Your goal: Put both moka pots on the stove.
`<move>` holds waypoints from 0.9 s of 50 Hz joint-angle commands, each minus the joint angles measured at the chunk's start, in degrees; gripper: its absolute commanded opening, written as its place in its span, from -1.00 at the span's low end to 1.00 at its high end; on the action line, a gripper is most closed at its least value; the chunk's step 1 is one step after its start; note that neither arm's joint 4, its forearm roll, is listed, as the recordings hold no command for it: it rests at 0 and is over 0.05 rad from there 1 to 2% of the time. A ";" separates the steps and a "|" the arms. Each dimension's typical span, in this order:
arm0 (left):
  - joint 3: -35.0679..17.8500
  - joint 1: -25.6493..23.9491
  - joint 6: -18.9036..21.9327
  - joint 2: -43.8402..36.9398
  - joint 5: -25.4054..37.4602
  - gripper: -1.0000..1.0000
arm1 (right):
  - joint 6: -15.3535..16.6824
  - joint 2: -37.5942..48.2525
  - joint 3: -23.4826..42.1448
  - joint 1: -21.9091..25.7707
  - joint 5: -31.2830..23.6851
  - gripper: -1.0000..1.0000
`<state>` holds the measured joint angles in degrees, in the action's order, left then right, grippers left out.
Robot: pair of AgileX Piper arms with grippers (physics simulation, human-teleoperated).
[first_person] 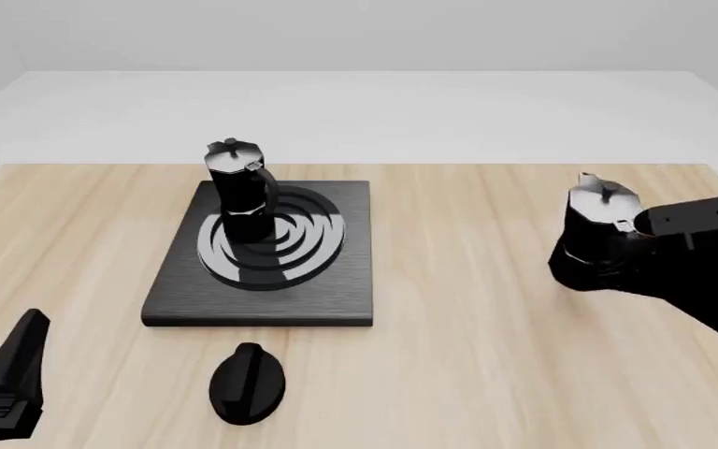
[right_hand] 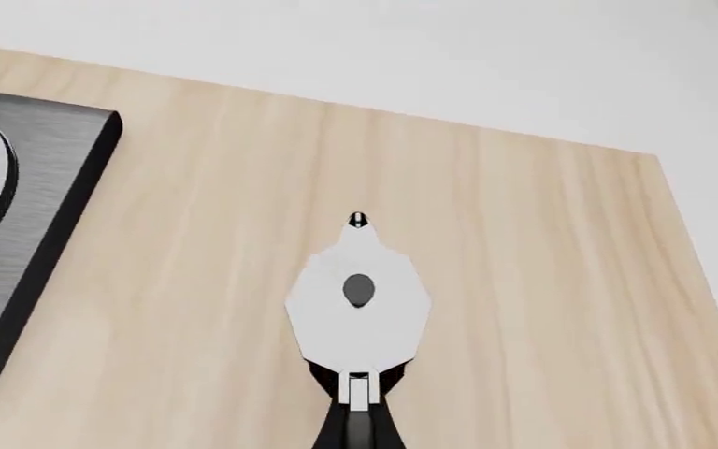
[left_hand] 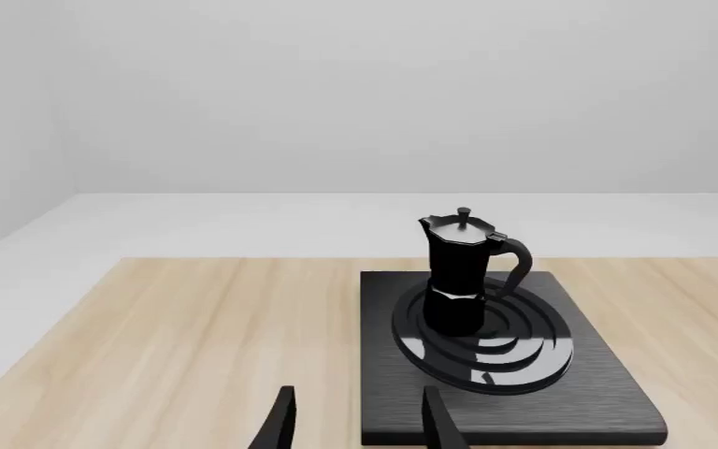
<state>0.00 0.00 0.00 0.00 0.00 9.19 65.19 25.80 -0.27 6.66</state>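
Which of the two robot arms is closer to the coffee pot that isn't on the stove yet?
The right. The right gripper is at that moka pot. The left gripper sits far across the table, at the near left edge.

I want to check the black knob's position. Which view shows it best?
Front view: the knob lies whole on the table, just in front of the stove. Neither wrist view shows it at all.
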 commanded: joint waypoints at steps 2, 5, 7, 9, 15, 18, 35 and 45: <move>0.00 0.00 0.00 0.00 0.00 1.00 | -0.44 0.80 5.11 4.47 0.94 -1.00; 0.00 0.00 0.00 0.00 0.00 1.00 | -0.62 1.90 6.85 6.02 0.71 -1.00; 0.00 0.00 0.00 0.00 0.00 1.00 | -0.67 2.74 8.08 6.99 0.56 -1.00; 0.00 0.00 0.00 0.00 0.00 1.00 | -0.38 3.71 8.98 8.06 0.88 -1.00; 0.00 0.00 0.00 0.00 0.00 1.00 | -0.28 6.26 11.97 10.35 0.99 -1.00; 0.00 0.00 0.00 0.00 0.00 1.00 | -0.39 8.04 13.74 11.80 0.99 -1.00; 0.00 0.00 0.00 0.00 0.00 1.00 | -0.40 13.96 21.13 17.77 0.56 -1.00; 0.00 0.00 0.00 0.00 0.00 1.00 | -0.82 16.86 25.74 20.25 -0.33 -1.00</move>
<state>0.00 0.00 0.00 0.00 0.00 8.72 79.93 45.69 17.30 6.43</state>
